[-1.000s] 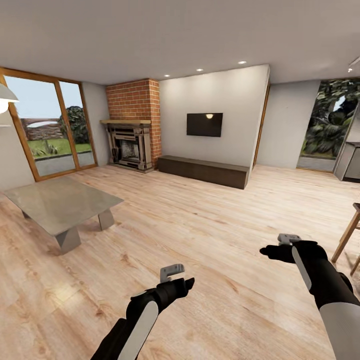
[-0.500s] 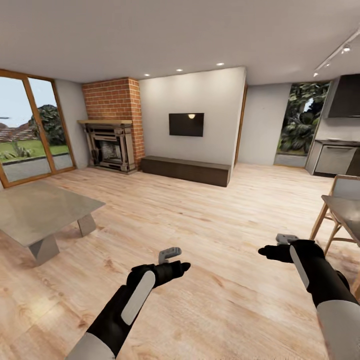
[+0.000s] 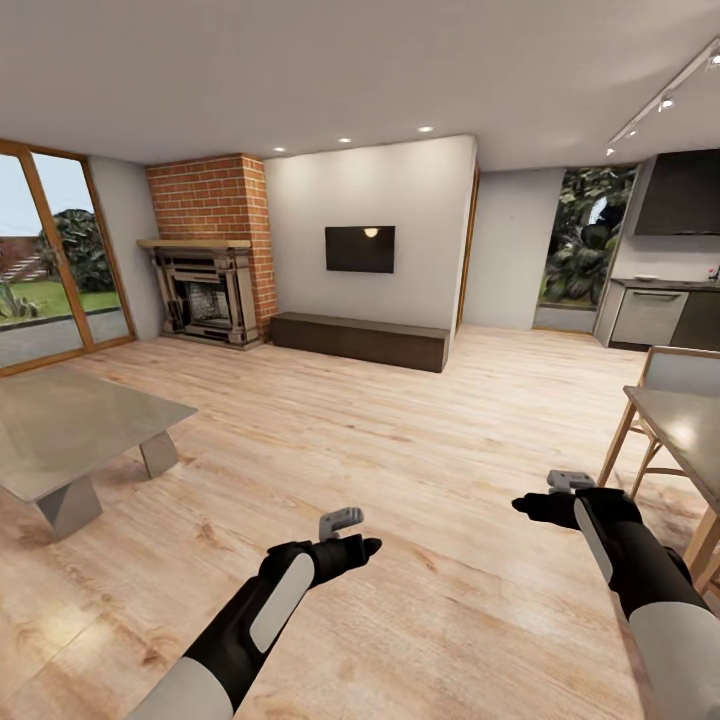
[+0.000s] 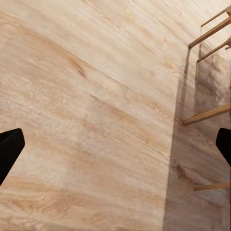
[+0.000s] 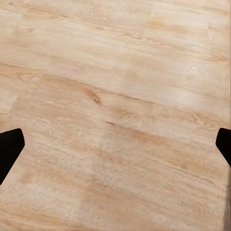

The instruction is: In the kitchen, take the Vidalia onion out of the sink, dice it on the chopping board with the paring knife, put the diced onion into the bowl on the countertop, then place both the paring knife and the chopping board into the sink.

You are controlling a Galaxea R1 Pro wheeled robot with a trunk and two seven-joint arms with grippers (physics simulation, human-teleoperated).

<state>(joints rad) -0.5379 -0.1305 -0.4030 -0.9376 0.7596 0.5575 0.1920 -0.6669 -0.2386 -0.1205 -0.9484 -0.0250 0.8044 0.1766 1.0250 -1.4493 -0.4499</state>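
I am in a living room. The onion, sink, chopping board, paring knife and bowl are out of view. Far off at the right stands a kitchen with a grey countertop and cabinet fronts. My left gripper hangs low over the wooden floor; its black fingertips sit far apart with nothing between them, so it is open. Out to the right, my right gripper is open too, its fingertips wide apart over bare floor.
A low grey coffee table stands at the left. A brick fireplace, a wall TV and a dark bench line the far wall. A dining table and wooden chair stand close on the right.
The camera has turned to the right: the coffee table and window slid left, while the dining table, chair and kitchen came in at the right. Both arms keep much the same pose.
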